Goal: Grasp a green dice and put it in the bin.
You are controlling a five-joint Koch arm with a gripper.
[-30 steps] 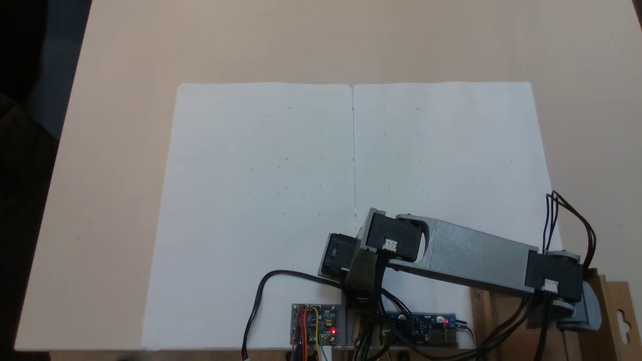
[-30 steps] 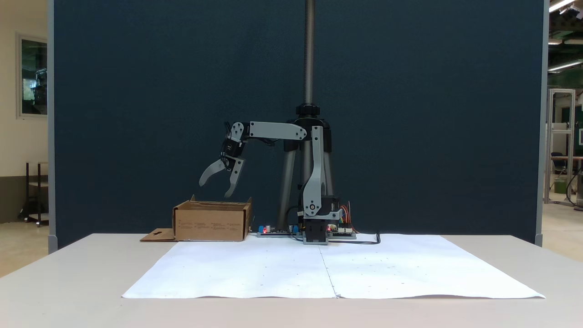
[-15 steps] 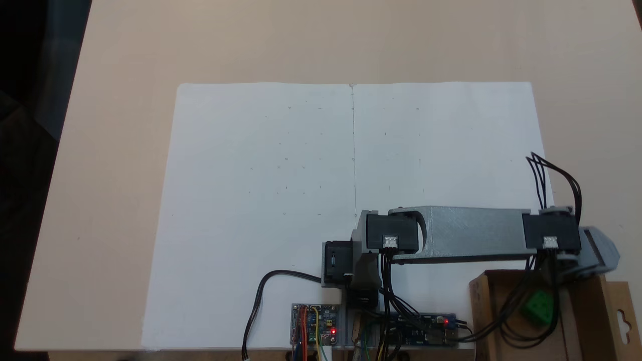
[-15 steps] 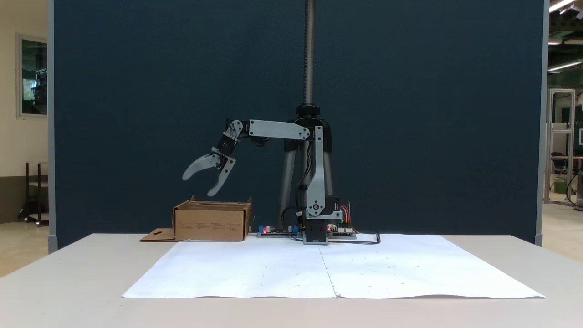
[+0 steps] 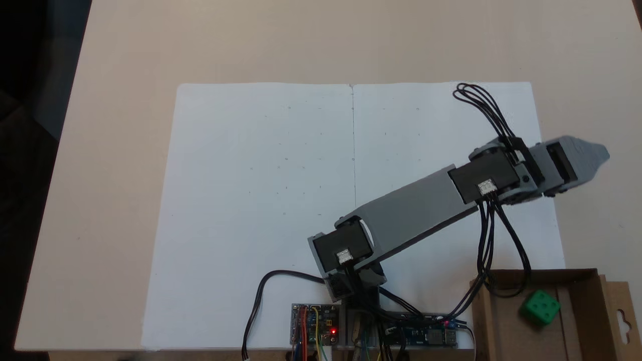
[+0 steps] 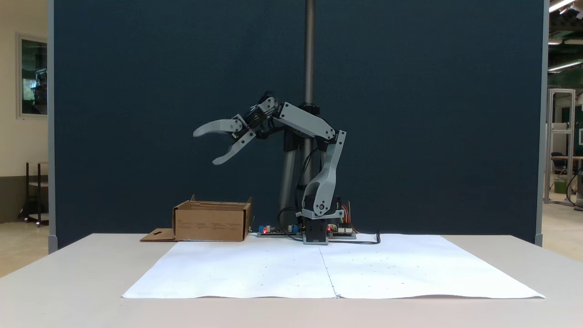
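Green dice (image 5: 540,307) sits inside the bin (image 5: 582,281), bottom right of the top-down view, so drop looks done. Gripper (image 6: 207,148) hangs high w/ jaws spread & empty; for retreat, best keep arm up, clear of bin walls & cables.

One green dice (image 5: 540,307) is seen, lying inside one brown cardboard bin (image 5: 582,281), which is also seen from the side (image 6: 212,222). One grey robot arm (image 5: 416,213) is counted, with one gripper (image 6: 203,146) whose two jaws are spread apart. Two white paper sheets (image 5: 261,200) are laid side by side on one table (image 5: 125,150). Two circuit boards (image 5: 315,324) are seen at the arm's base. One tripod (image 6: 288,182) is seen behind it.
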